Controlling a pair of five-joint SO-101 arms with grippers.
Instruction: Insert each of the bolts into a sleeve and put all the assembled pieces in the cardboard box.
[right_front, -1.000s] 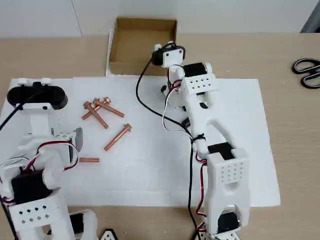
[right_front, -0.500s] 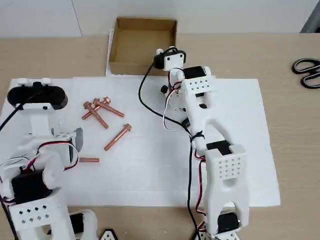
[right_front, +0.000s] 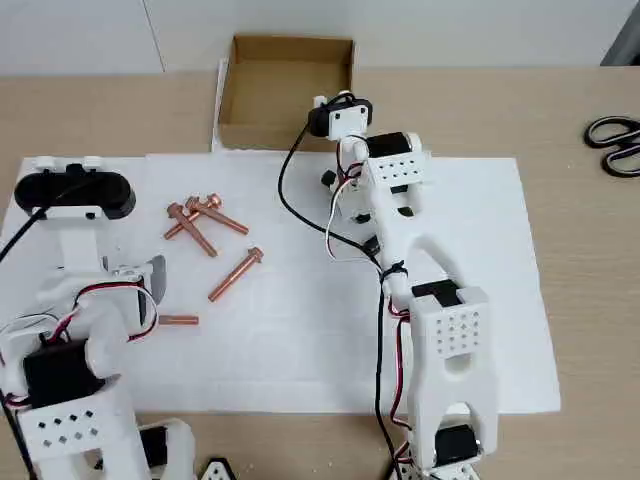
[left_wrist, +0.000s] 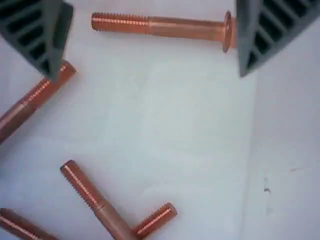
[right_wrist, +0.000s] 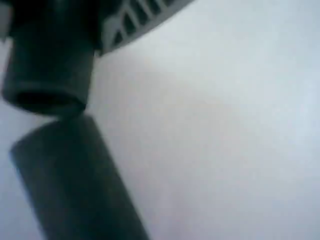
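Several copper bolts lie on the white mat: a crossed cluster (right_front: 200, 215), one bolt (right_front: 236, 274) lying alone and a short piece (right_front: 178, 320). My left gripper (left_wrist: 147, 74) hangs open above them, with one bolt (left_wrist: 160, 27) lying between its fingers (left_wrist: 35, 35) and others (left_wrist: 100, 202) farther off. In the high view the left gripper (right_front: 150, 285) is at the mat's left side. My right gripper (right_front: 342, 180) is low over the mat, just in front of the cardboard box (right_front: 240, 90). A dark sleeve (right_wrist: 50, 65) sits tight against it, and a second sleeve (right_wrist: 75, 180) lies on the mat.
The white foam mat (right_front: 480, 250) covers the middle of the wooden table. Scissors (right_front: 615, 145) lie at the far right edge. A black cable (right_front: 290, 200) loops over the mat beside the right arm.
The right arm has drawn back a little from the box toward the mat. The left arm and the bolts have not moved.
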